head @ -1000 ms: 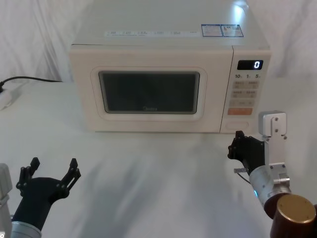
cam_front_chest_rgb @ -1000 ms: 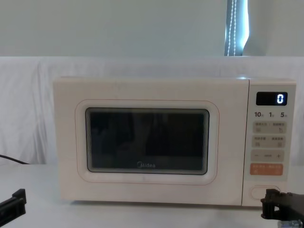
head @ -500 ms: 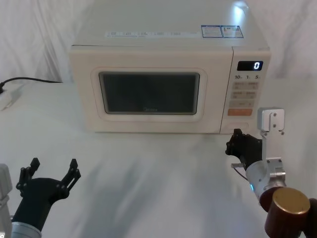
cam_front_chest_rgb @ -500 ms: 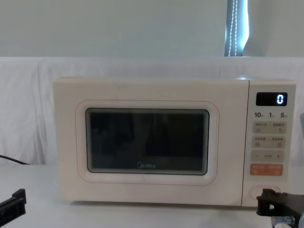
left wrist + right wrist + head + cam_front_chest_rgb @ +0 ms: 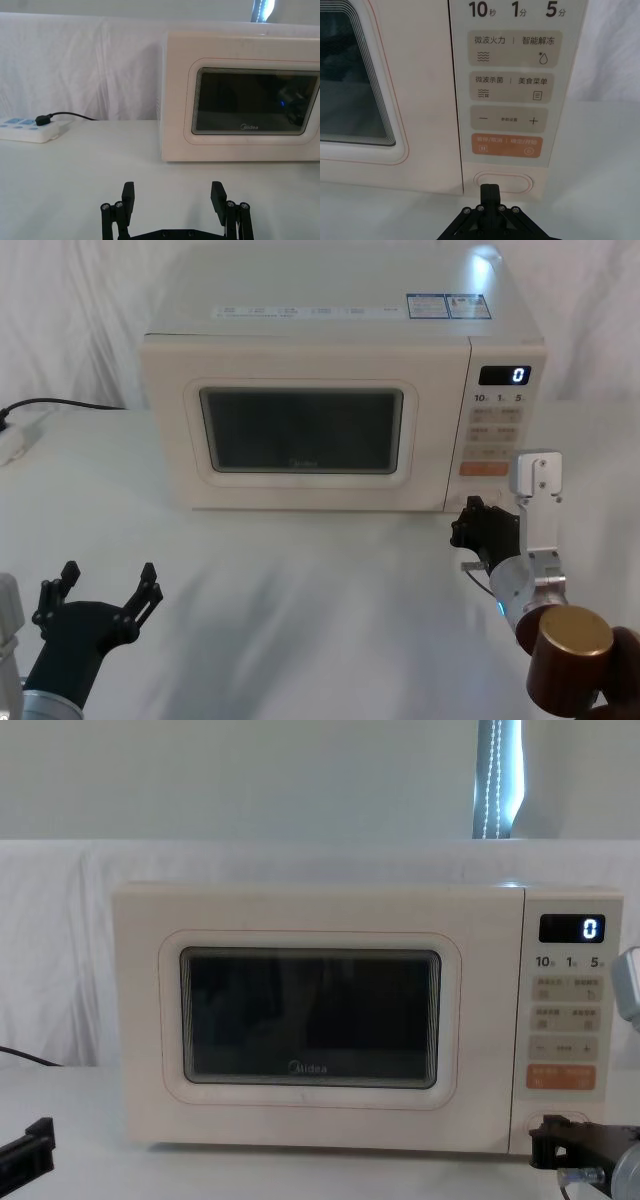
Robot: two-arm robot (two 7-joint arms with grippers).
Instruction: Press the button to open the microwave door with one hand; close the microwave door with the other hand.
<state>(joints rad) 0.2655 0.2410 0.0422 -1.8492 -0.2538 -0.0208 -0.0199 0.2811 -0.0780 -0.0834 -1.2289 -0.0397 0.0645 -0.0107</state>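
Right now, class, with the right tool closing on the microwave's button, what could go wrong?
1. The right tool, fingers together, sits at the lower edge of the button; it may slip off underneath instead of pressing.
2. The orange key is just above; aiming too high could press that instead.
3. The door may swing out towards the open left tool waiting low in front.
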